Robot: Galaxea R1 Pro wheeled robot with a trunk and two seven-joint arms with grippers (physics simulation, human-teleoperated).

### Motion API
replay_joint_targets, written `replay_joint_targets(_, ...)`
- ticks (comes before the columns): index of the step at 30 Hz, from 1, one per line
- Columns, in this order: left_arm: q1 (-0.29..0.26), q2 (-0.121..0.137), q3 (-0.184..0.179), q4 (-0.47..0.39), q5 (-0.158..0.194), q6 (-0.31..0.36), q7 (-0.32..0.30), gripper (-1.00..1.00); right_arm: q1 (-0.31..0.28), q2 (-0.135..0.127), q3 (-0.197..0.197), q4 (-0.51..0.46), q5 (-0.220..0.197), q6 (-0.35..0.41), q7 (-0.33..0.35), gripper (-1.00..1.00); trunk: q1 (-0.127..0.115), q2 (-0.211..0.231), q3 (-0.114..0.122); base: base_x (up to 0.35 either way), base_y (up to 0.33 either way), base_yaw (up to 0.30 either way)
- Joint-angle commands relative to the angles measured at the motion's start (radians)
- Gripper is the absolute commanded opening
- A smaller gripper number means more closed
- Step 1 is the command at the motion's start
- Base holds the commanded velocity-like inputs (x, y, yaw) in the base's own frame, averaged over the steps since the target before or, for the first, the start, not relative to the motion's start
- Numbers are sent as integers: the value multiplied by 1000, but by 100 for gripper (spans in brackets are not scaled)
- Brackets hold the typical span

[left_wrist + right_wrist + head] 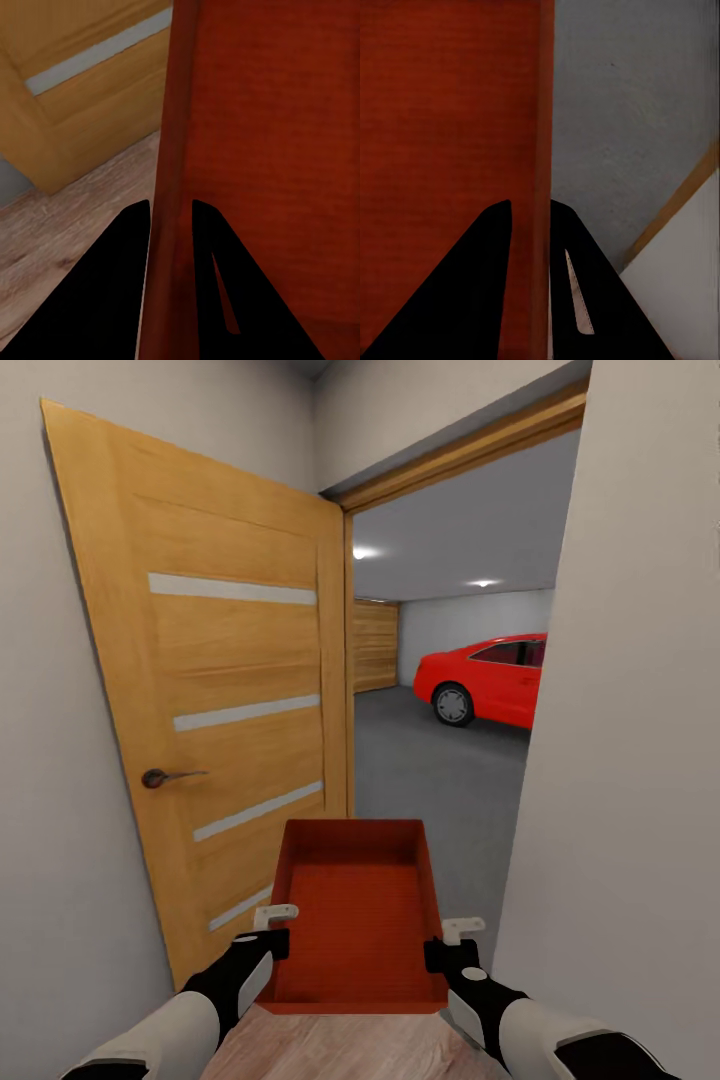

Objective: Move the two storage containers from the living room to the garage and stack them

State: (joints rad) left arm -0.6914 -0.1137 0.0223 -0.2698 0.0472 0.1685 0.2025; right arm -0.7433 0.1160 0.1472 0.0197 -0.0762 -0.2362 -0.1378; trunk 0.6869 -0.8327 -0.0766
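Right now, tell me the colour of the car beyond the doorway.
The car is bright red with dark windows, seen best in the head view.

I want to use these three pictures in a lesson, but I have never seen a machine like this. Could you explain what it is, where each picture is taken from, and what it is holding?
This is a simulated wheeled robot with two arms, steered by a person. The large picture comes from a camera on its head, looking down over both arms. The left pincer and right pincer each clamp one side wall of an empty orange-red storage container, carried between them. The two smaller pictures come from cameras on the wrists: each looks along two dark fingers pinching the thin container wall. Ahead stands an open wooden door, and beyond it the garage, with its dark grey floor and a red car.
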Motion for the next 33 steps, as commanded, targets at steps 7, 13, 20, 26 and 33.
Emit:
replay_joint_targets(7, -1, 12, 26, -5, -20, -93, 63, -100, -1, 1, -32, 2, 10, 0, 4, -100, 1, -1, -2, 318, 34, -286)
replay_joint_targets(13, -1, 14, 27, -4, -20, -93, 61, -100, -1, 1, -32, 2, 10, -1, 4, -100, 1, -1, -2, 319, 86, -286)
replay_joint_targets(20, 0, 14, 27, -2, -20, -93, 61, -100, -1, 2, -32, 2, 10, -1, 4, -100, 1, -1, -2, 305, 196, -125)
replay_joint_targets(26, -1, 14, 27, -2, -20, -93, 61, -100, -1, 2, -32, 2, 10, -1, 4, -100, 1, -1, -2, 299, 215, -163)
replay_joint_targets(33, -1, 14, 27, -3, -19, -93, 61, -100, -1, 2, -32, 2, 10, -1, 4, -100, 1, -1, -2, 299, 216, -286)
